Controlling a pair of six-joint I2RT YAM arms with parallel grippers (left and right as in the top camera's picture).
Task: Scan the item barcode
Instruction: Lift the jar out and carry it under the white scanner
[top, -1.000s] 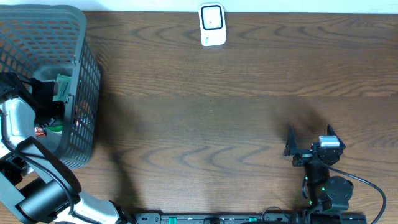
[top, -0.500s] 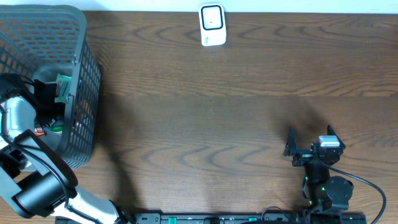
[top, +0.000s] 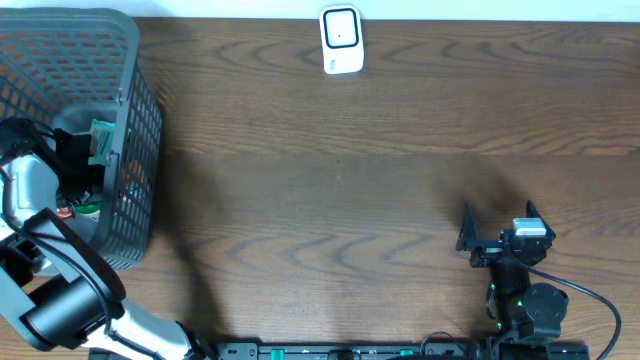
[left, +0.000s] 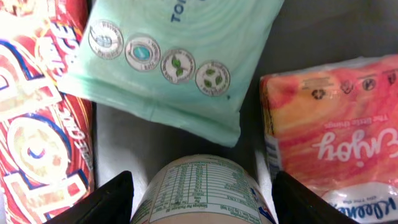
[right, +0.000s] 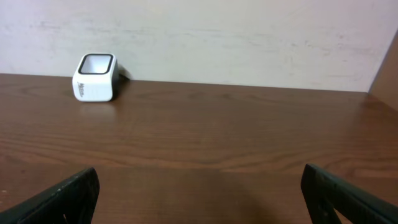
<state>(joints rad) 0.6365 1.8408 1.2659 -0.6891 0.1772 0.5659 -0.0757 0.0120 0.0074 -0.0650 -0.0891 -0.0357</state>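
- Left fingers (left: 106, 199) stand one on each side of the container (left: 202, 190); their dark edges meet its outline in the left wrist view, but I cannot tell whether they pinch it or only flank it
- That container is rounded and pale, its label printed with a table of small text, and it lies inside the basket (top: 130, 70) at the far left of the bench (top: 350, 170)
- Just beyond it lies a mint-green soft pack (left: 174, 62) with a row of four round emblems, set at a tilt, one corner near the container's top
- To one side sits a red and yellow packet (left: 37, 124), just beside one finger; to the other a pink-orange tissue pack (left: 329, 130), just beside the other finger
- Grey basket floor shows in the gaps between these packs
- From overhead the left arm (top: 30, 195) reaches down into the dark mesh basket from its near side, and the container cannot be made out there
- Upright at the far edge of the bench, near its middle, stands the white scanner (top: 341, 40), well apart from the basket
- Right fingers (right: 62, 196) are spread wide with nothing between them, well above bare wood at the near right of the bench, looking across at the scanner
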